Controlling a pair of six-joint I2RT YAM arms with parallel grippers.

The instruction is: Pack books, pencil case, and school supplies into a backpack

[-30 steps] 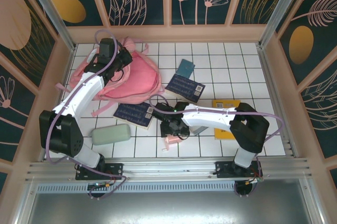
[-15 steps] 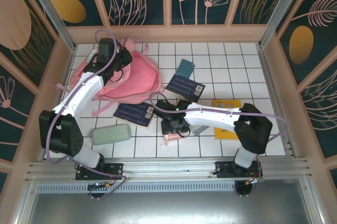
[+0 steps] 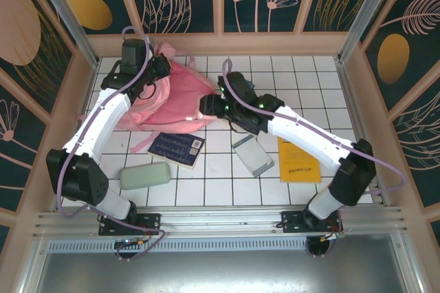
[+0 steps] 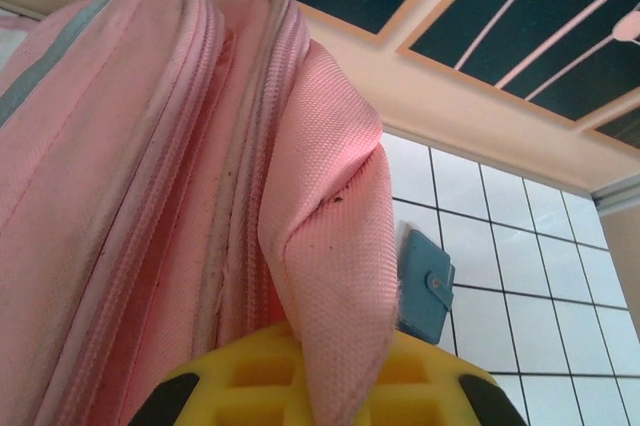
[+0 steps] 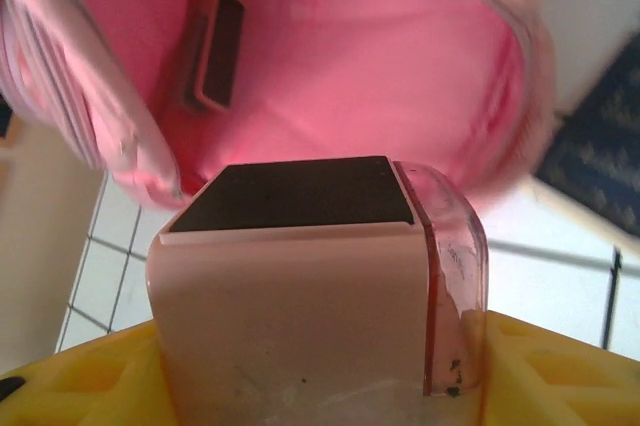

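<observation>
Holding the pink block [image 5: 300, 296] at the open mouth of the backpack [image 3: 172, 97], the right gripper [image 3: 206, 106] is clamped on it, yellow fingers [image 5: 560, 371] on both sides. In the right wrist view the block has a dark top face, with the pink lining just beyond it. A dark rectangular patch sits on the inside wall; can't tell what it is.

The left gripper [image 3: 141, 59] is pinched together on a fold of backpack fabric at the top edge, holding that side up. The left wrist view shows the fold running down between the yellow fingers [image 4: 430, 386].

Around, on the tiled table [image 3: 330, 87]:
- navy book [image 3: 177, 148] just in front of the backpack
- pencil case [image 3: 144, 176] near the front left
- grey-blue case [image 3: 252, 155] under the right forearm's line
- yellow-orange book [image 3: 299, 159] beside that case
- teal book [image 4: 425, 286] with a snap tab, just past the backpack in the left wrist view

The right arm lies across the middle tiles and covers what is under it.

Writing: white barcode label [image 3: 197, 145] on the navy book, too small to read.

Versus a second ago: the right gripper was low at the front tiles over the block and has now swung up to the backpack with the block off the table. The grey-blue case and yellow-orange book are uncovered. The left gripper has pulled the backpack top further back.
</observation>
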